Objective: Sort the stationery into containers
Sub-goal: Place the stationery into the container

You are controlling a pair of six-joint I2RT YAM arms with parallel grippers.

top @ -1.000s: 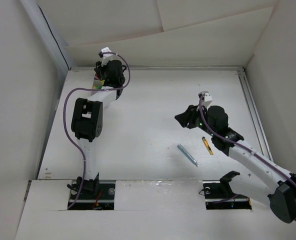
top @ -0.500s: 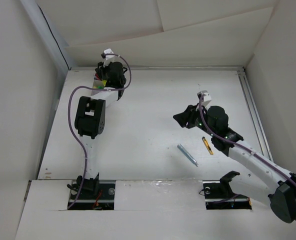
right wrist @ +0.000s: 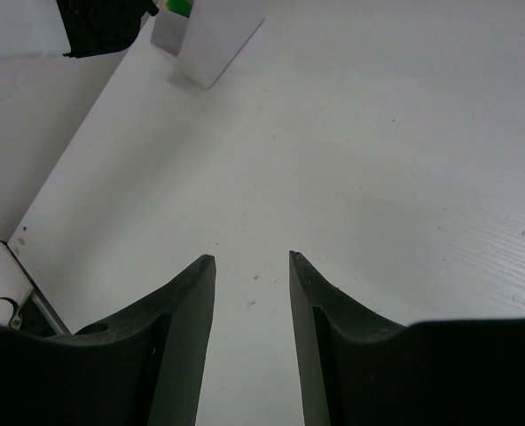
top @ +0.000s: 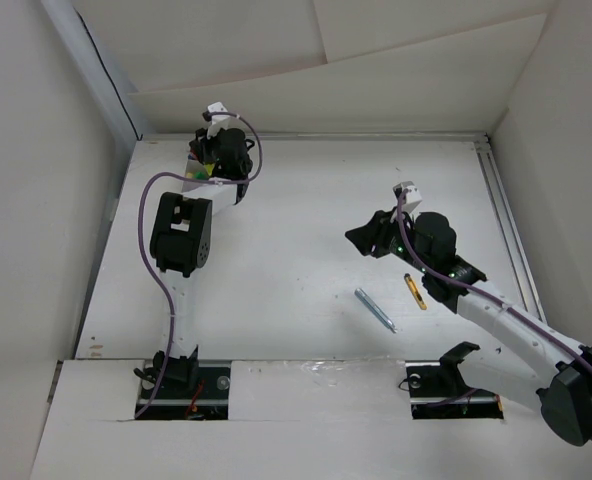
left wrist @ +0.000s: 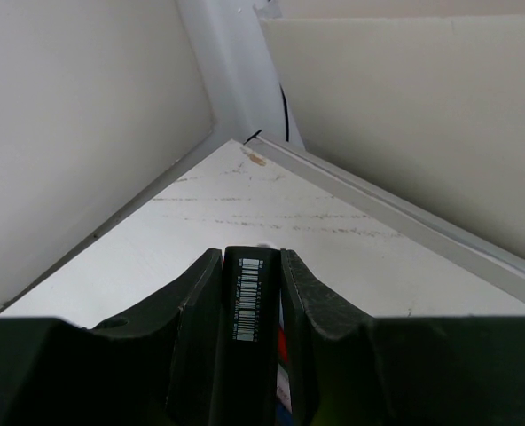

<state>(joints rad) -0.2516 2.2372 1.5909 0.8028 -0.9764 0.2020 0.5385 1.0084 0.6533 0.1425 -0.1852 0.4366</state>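
white table point(top: 296, 220), plain white walls point(top: 26, 250)

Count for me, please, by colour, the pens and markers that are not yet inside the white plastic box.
Light blue slim pen, on the table: 1
Black-and-yellow short pen, on the table: 1
Black marker with a barcode label, held in the left gripper: 1
Total: 3

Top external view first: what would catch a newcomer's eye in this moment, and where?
The left gripper reaches into the far left corner by the white box, its fingers clamped on a black pen with a barcode label. Two more lie loose on the table, right of centre: a light blue pen and a yellow-and-black pen. The right gripper hangs open and empty above it.
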